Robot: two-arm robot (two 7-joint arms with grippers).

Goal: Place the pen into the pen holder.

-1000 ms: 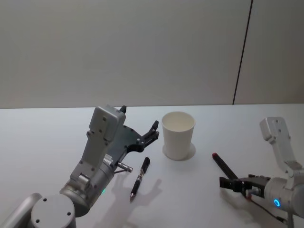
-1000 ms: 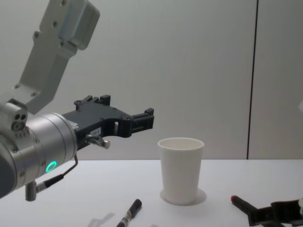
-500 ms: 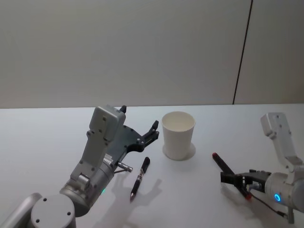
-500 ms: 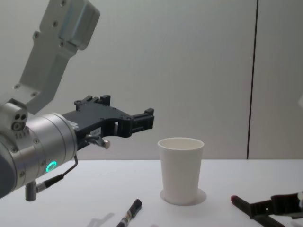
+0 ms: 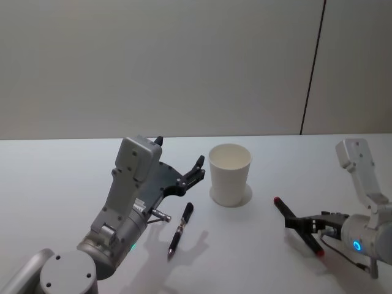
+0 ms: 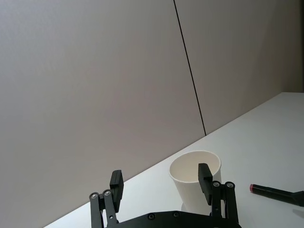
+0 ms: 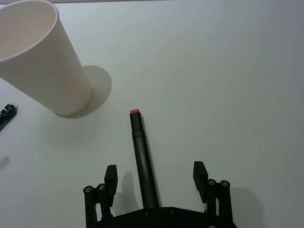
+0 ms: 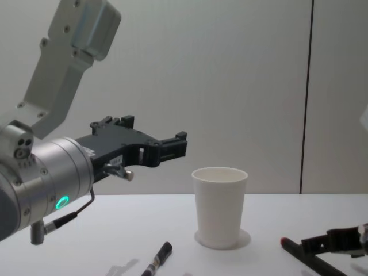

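Pen (image 7: 141, 152) unmoved; right gripper (image 7: 155, 171) now higher

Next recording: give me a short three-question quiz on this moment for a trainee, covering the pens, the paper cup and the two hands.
1. True or false: a pen already stands in the pen holder.
2. How does the right hand stand to the red-tipped pen? A. Shut on it. B. Open, with one finger on each side of it. C. Open, above the pen holder.
3. Fill in: the left hand hovers open, and the other pen lies on the table on the pen holder's ___ side (robot's own).
Key: 1 false; 2 B; 3 left.
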